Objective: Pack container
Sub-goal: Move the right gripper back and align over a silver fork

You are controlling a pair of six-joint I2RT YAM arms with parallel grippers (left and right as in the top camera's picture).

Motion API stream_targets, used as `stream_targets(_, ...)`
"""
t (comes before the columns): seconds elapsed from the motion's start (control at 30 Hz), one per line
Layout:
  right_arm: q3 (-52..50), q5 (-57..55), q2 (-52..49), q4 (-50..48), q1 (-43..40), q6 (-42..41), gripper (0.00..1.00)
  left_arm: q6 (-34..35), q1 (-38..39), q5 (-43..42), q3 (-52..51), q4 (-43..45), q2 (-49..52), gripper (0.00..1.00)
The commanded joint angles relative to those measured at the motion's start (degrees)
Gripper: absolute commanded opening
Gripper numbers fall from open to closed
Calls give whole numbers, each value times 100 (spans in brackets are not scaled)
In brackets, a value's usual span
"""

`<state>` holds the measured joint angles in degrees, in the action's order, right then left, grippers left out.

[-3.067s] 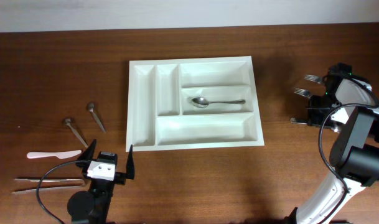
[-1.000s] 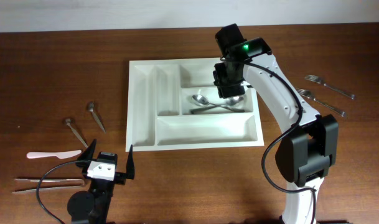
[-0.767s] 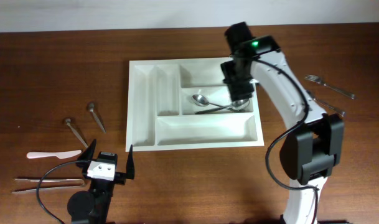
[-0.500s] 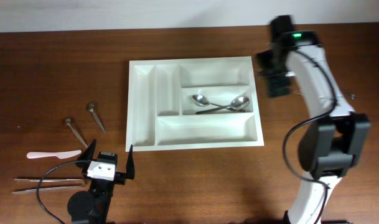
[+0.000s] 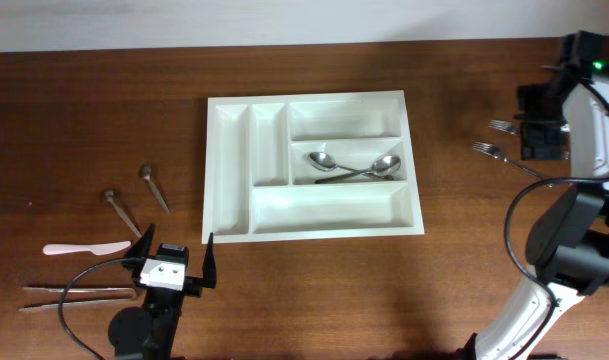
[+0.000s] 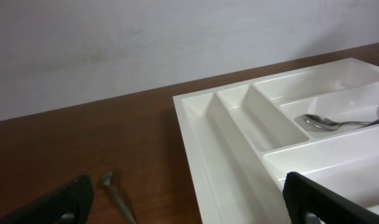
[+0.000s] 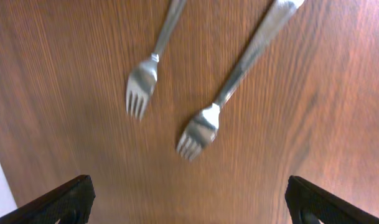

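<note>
Container: the large white rectangular plastic cutlery tray (image 5: 329,207) sat mid-table, long side running left to right
Inside: two shiny metal spoons (image 5: 322,160) lay crossed in the middle long compartment
Right gripper (image 7: 189,199): hung well right of the tray, jaws wide apart, gripping nothing
Below it: two silver metal forks (image 7: 201,134) lay side by side on the wood, tines toward the tray
Left gripper (image 5: 176,258): sat near the tray's front-left corner, jaws spread, empty
Far left: a pale pink plastic knife (image 5: 84,248) and thin metal chopsticks (image 5: 74,292)
</note>
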<state>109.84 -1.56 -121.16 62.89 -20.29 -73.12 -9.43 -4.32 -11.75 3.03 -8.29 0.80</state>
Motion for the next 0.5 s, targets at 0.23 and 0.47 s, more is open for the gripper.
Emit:
stream_targets(0.23, 96, 986, -868, 44, -774, 310, 99, -55, -35, 22, -52, 15, -50, 99)
stream_targets(0.47, 96, 789, -1023, 118, -844, 304, 99, -55, -35, 22, -52, 15, -50, 99)
